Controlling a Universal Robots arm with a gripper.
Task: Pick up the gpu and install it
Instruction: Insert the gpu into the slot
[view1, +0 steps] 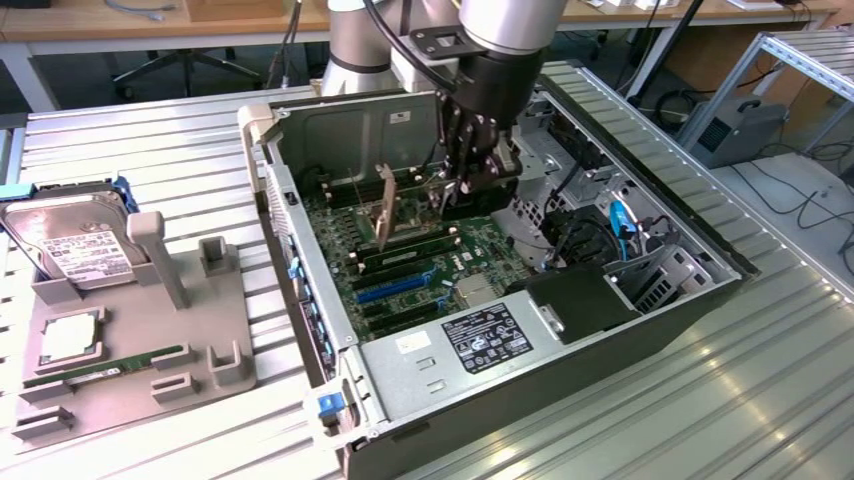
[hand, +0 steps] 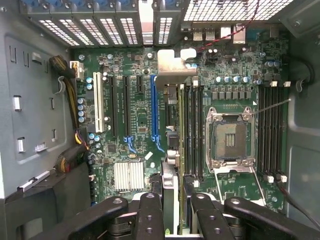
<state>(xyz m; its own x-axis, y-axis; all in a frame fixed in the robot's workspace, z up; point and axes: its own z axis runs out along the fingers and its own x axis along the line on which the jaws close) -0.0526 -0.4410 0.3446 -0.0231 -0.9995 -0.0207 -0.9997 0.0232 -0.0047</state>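
The gpu (view1: 416, 203) is a thin dark card with a silver bracket (view1: 383, 205) at one end. It stands on edge inside the open computer case (view1: 287, 190), over the motherboard (view1: 400, 280). My gripper (view1: 461, 185) reaches down into the case and is shut on the card's middle. In the wrist view the gpu (hand: 171, 145) runs edge-on from between my gripper (hand: 172, 212) fingers to its bracket (hand: 172, 65), just beside the long blue slot (hand: 154, 107). I cannot tell whether its lower edge sits in a slot.
A grey fixture (view1: 200, 350) at the exterior view's left holds a silver hard drive (view1: 74, 250), a processor (view1: 67, 340) and a green memory stick (view1: 120, 360). Inside the case are the empty processor socket (hand: 230, 140), memory slots (hand: 192, 130), a small heatsink (hand: 129, 175) and cable bundles (view1: 621, 225).
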